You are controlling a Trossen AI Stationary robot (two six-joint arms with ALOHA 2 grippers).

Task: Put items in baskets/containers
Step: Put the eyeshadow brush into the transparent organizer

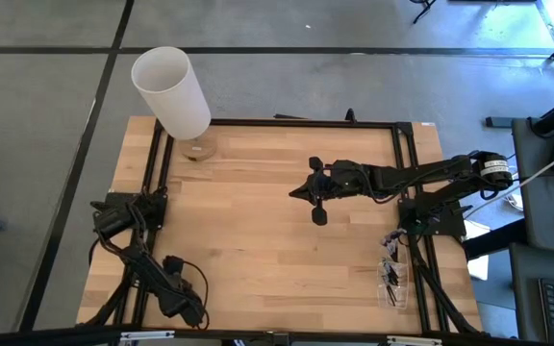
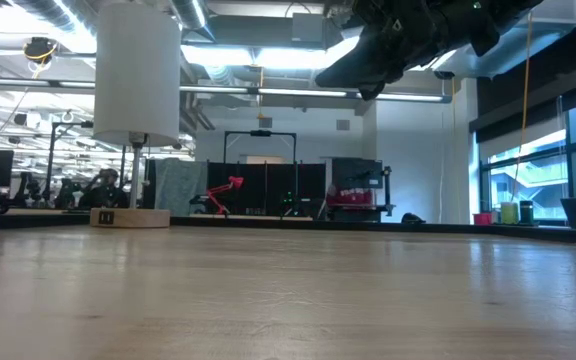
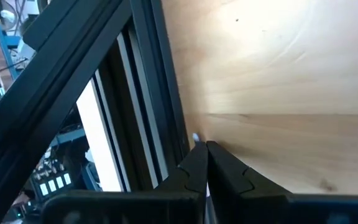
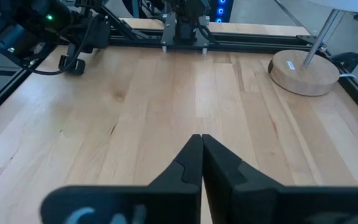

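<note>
A small clear holder point(image 1: 392, 284) stands at the table's near right edge, beside the black frame rail, and thin dark brushes point(image 1: 390, 272) show in it. My right gripper point(image 1: 298, 192) hangs shut over the middle of the table, well left of the holder; its wrist view shows the shut fingers point(image 4: 202, 140) above bare wood. My left gripper point(image 1: 186, 306) is low at the table's near left corner. Its fingers point(image 3: 205, 149) are shut and point down at the wood next to the frame rail point(image 3: 148, 106). Neither gripper holds anything that I can see.
A lamp with a white cylinder shade point(image 1: 171, 91) and a round wooden base point(image 4: 303, 73) stands at the far left corner. Black frame rails point(image 1: 287, 123) run along the table's sides. Bare wood point(image 1: 277, 259) lies between the arms.
</note>
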